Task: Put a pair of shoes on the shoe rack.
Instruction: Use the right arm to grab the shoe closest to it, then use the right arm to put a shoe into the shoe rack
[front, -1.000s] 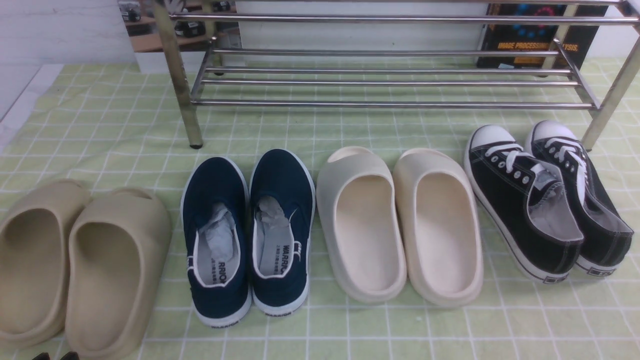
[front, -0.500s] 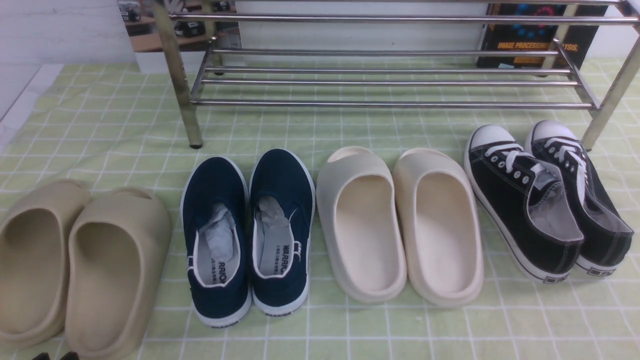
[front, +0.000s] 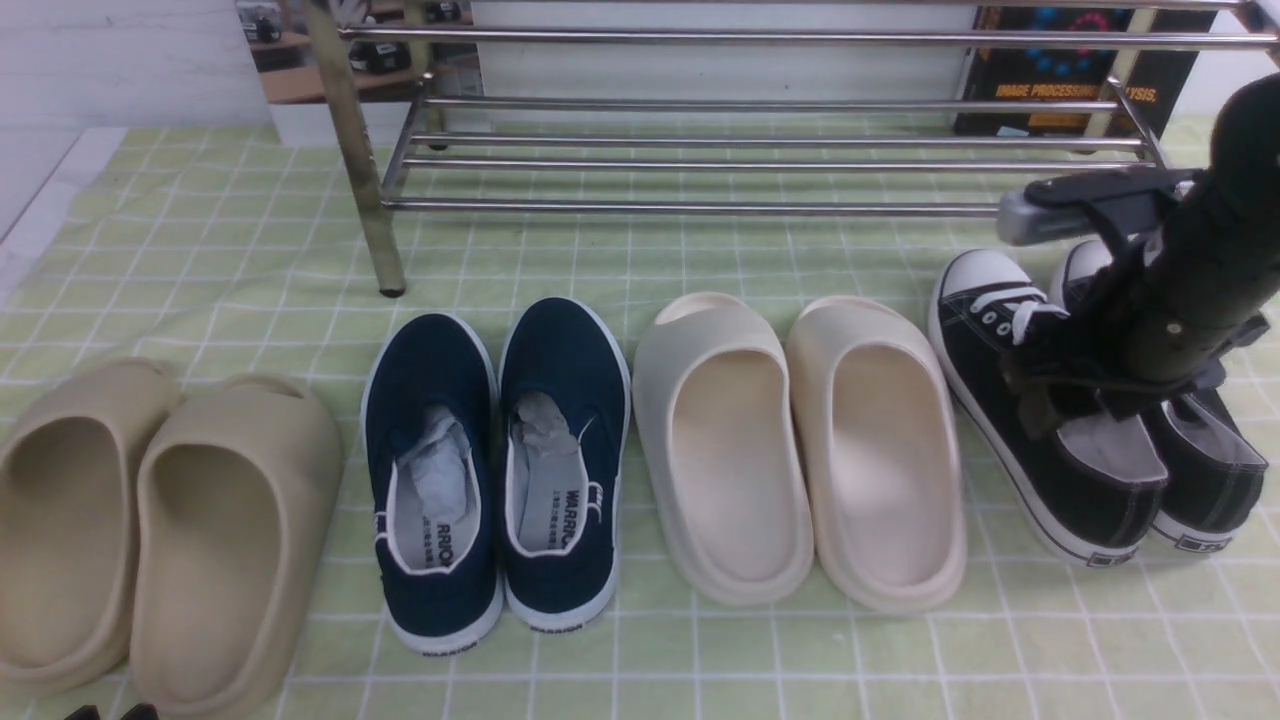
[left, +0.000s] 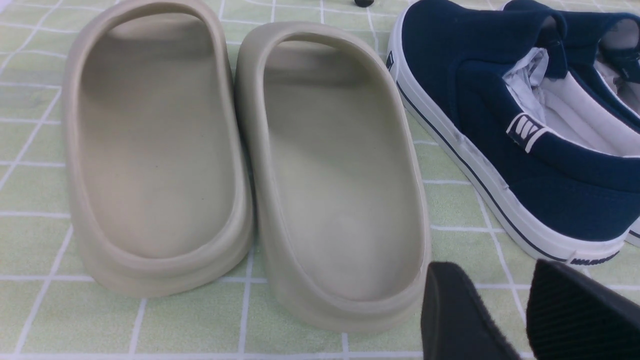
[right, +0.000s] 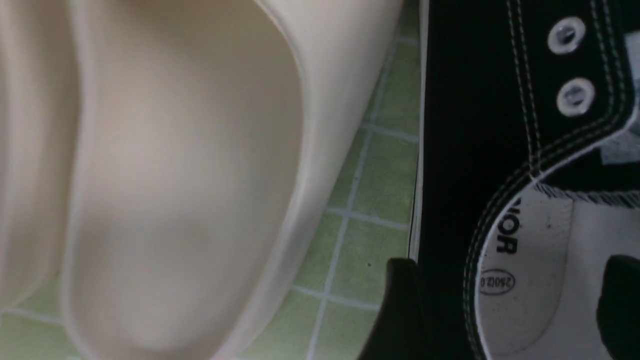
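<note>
Two navy slip-ons, crumpled stuffing inside each.

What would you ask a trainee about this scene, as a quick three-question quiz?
1. True or false: the black lace-up sneakers are already on the chrome rack.
2. Fill in the blank: the right arm's tool has its two fingers spread ____ (open or shut).
3. Multiple choice: which footwear lies directly between the navy slip-ons and the black sneakers?
A) the tan slides
B) the cream slides
C) red boots

Key: 1 false; 2 open; 3 B
</note>
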